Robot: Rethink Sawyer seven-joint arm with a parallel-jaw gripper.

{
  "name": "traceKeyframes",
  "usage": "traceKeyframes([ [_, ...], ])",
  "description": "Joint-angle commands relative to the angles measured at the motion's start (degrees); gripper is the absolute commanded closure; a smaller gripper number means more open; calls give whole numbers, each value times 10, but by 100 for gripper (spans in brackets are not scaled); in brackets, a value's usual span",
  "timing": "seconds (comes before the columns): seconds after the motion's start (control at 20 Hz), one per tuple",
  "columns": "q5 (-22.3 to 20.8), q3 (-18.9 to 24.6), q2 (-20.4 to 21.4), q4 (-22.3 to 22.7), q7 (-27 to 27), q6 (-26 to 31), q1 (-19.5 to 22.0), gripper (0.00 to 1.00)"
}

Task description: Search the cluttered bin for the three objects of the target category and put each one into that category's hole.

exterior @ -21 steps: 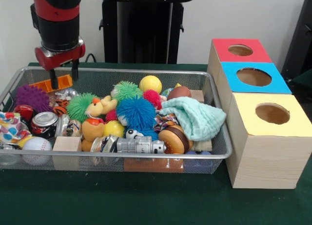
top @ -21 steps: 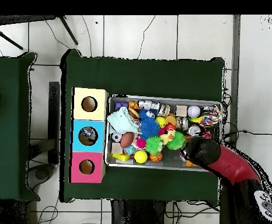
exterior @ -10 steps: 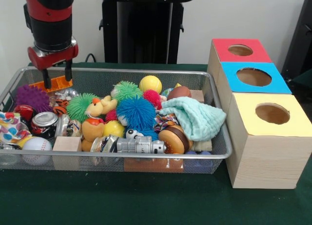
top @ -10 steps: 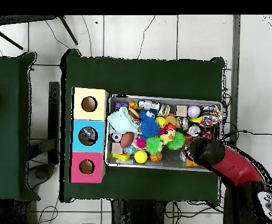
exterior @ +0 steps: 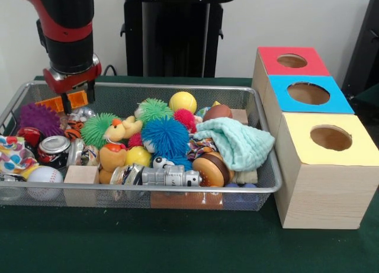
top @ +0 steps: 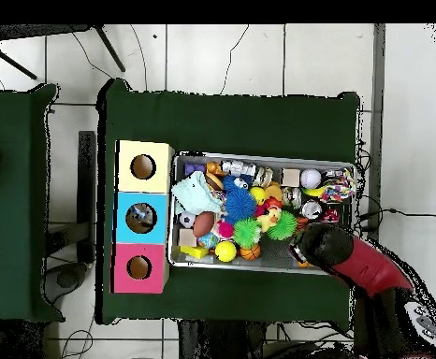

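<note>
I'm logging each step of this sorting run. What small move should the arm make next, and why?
Probably a short descent. The tool hangs open at the bin's far corner, its tips straddling the orange block there and holding nothing. Lowering a little further would seat the block between them before closing.

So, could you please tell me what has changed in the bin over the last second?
Only the gripper moved: it swung toward the bin's left end in the front view, then came back and now hangs over the orange block at the mesh bin's far left corner. Its fingers are open and hold nothing. The toys, the teal cloth and the three boxes have not shifted.
</note>
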State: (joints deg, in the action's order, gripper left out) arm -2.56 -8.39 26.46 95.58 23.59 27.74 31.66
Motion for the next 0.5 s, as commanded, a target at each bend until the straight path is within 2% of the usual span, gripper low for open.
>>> traceKeyframes([
  [0.05, 13, 24, -42, -12, 160, -9, -1, 0],
  [0.2, 8, 14, -53, -18, 161, -11, -7, 0],
  [0.5, -3, -47, -86, -59, 178, 8, -47, 0],
])
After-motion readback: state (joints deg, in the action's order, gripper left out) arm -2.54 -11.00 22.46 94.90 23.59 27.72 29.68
